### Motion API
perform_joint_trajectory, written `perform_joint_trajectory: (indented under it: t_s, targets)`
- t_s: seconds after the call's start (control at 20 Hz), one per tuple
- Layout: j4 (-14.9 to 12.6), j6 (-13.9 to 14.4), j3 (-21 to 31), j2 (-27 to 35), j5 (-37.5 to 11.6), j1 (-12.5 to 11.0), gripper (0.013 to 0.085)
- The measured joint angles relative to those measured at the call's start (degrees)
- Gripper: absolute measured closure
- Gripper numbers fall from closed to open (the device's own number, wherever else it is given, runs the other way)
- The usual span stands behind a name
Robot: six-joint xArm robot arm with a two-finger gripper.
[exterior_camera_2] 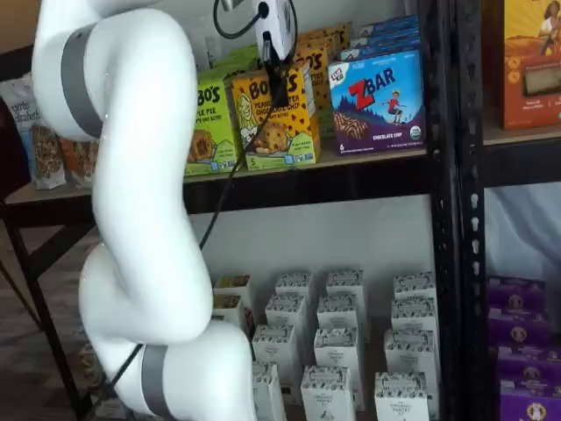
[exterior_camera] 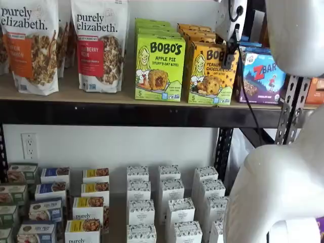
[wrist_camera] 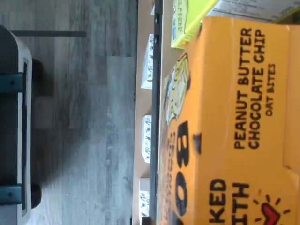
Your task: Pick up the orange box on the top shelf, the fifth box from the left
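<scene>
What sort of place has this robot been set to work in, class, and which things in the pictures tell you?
Probably a mock shop or pantry: a black-railed top shelf stocked with snack cartons such as the orange box, white cartons below, and a wall socket.

Granola bags (exterior_camera: 96, 43), green Apple Pie box (exterior_camera: 159, 68), ZBar box (exterior_camera_2: 377, 101) — white cartons (exterior_camera: 169, 210) below

One shelf view faced the rack squarely from close in front, its frame running from the granola bags at the left end of the top shelf (exterior_camera: 76, 93) to the ZBar box (exterior_camera: 263, 78) at the right upright. The other looked from the front right at an angle, past the white arm (exterior_camera_2: 140, 193). The wrist view, turned sideways, sat very near the orange box (wrist_camera: 229, 122), shared by all three.
</scene>
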Motion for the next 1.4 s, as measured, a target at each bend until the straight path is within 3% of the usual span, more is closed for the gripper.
perform_joint_trajectory:
  t_s: [0.6, 1.05, 1.4]
  targets:
    - [2.21, -0.34, -0.55, 0.04, 0.58, -0.71, 0.0770]
    - [2.74, -0.08, -2.30, 0.12, 3.85, -0.69, 0.0770]
    - [3.75, 0.32, -0.26, -3.64, 4.28, -0.59, 0.0770]
